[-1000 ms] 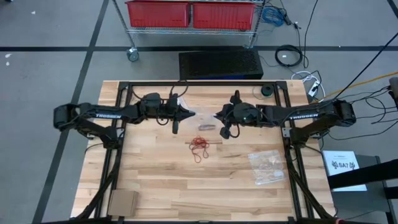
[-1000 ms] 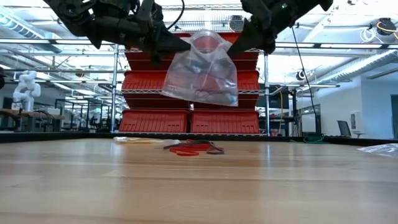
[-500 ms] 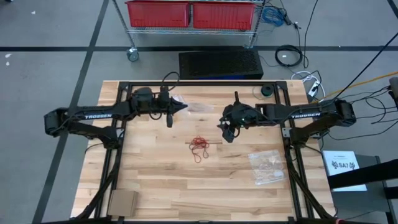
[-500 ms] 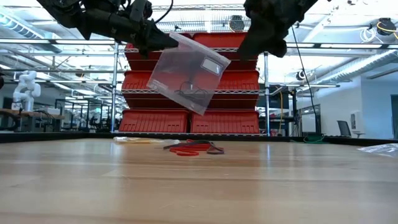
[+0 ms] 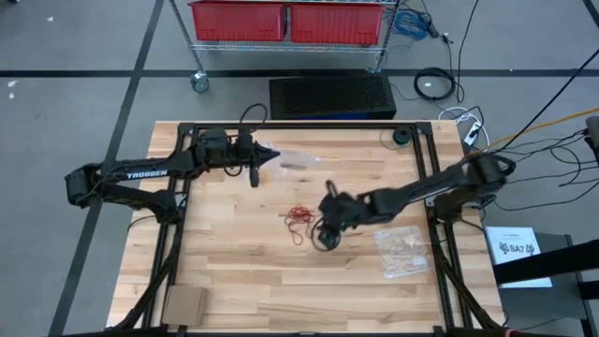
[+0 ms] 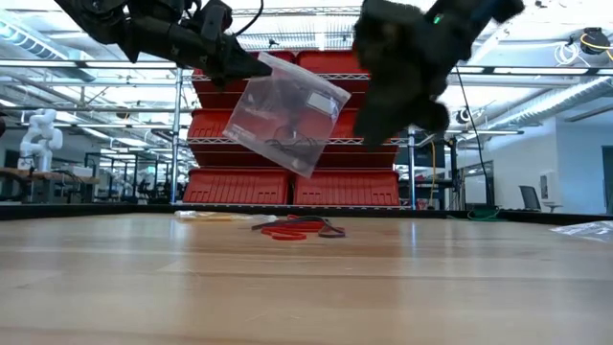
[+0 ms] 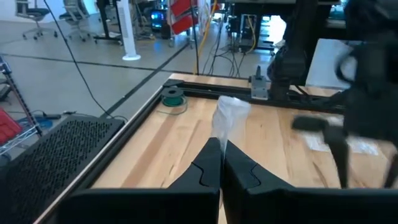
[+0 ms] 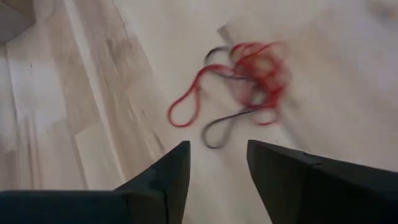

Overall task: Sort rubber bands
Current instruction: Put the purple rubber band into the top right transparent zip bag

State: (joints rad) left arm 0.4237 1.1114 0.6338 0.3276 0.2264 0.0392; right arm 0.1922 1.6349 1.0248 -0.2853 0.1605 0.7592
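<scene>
The right pincer (image 5: 327,236) has let go of the clear bag (image 5: 298,160) and swung down toward the rubber bands (image 5: 299,218) heaped mid-tabletop, its fingers spread just beside them. The left pincer (image 5: 272,158) stays pressed shut on the bag's corner, holding it aloft near the far edge. The next band is likely about to be picked.

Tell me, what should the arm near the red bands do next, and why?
Probably lower the open right gripper onto the rubber bands and close on one: they lie loose just ahead of its fingers, while the left gripper holds the clear bag up.
</scene>
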